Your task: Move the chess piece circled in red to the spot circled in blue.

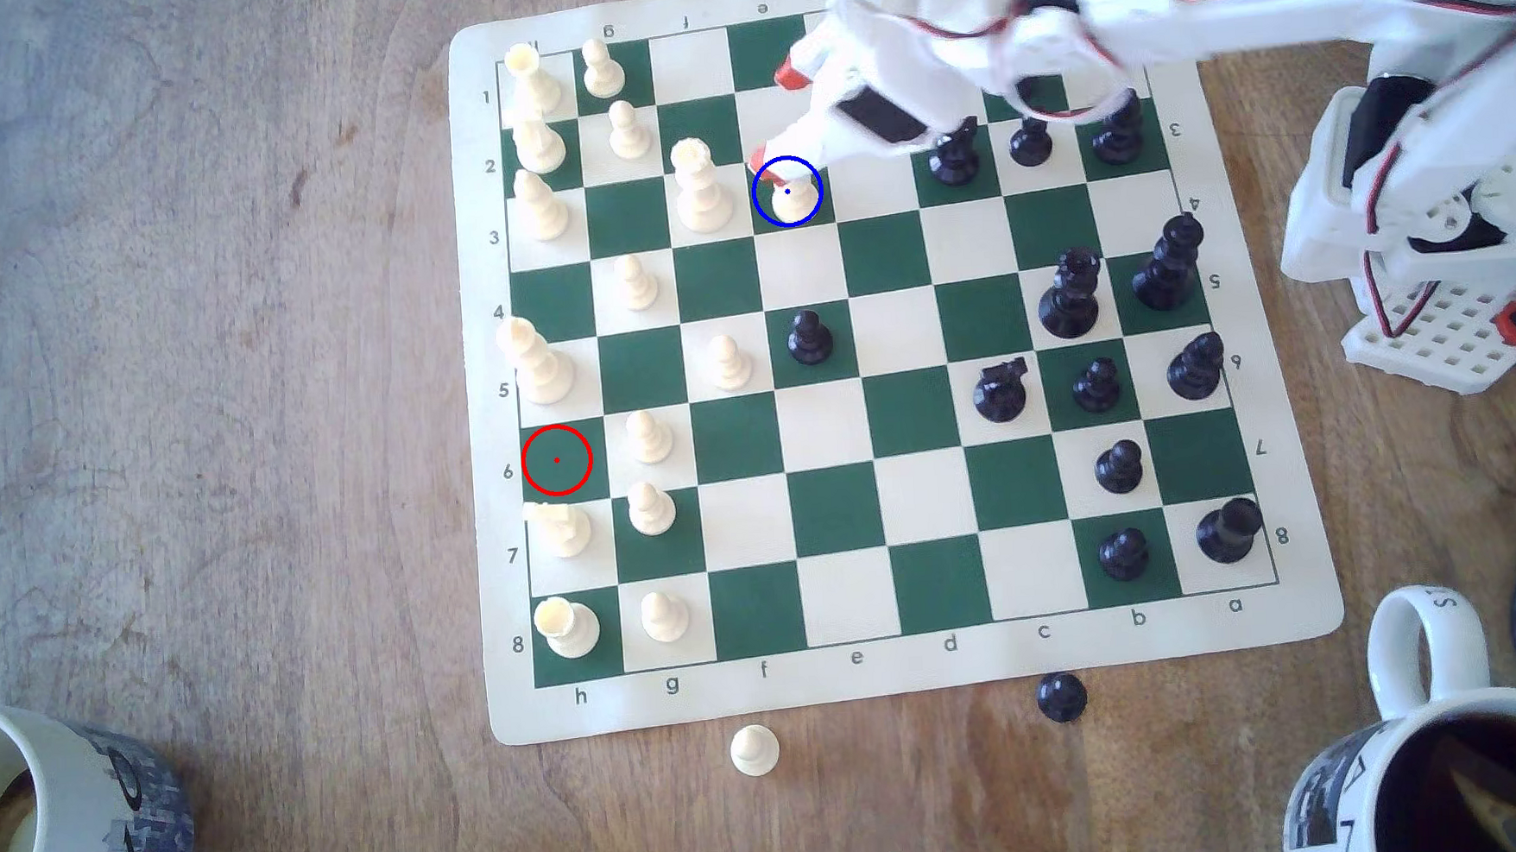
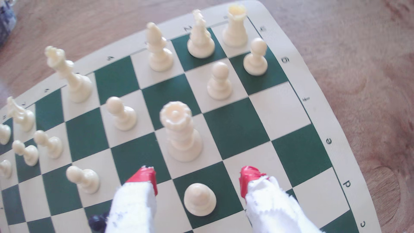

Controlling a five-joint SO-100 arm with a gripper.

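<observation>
The cream chess piece (image 1: 793, 200), with a smooth rounded head, stands upright on the dark green spot ringed in blue (image 1: 787, 192), on row 3 of the green-and-cream mat (image 1: 929, 673). The red ring (image 1: 557, 460) surrounds a bare green square at the exterior view's left. My gripper (image 1: 776, 118) hovers over the piece, open. In the wrist view the piece (image 2: 199, 199) stands between the red-tipped fingers (image 2: 145, 177), touching neither; the gripper (image 2: 198, 178) gapes wide around it.
A tall cream crowned piece (image 1: 697, 187) (image 2: 180, 132) stands one square from the ringed spot. Black pieces (image 1: 954, 154) sit under the arm. Two mugs (image 1: 56, 813) (image 1: 1464, 766) occupy the front corners. A loose cream pawn (image 1: 754, 749) and black pawn (image 1: 1061, 695) lie off the mat.
</observation>
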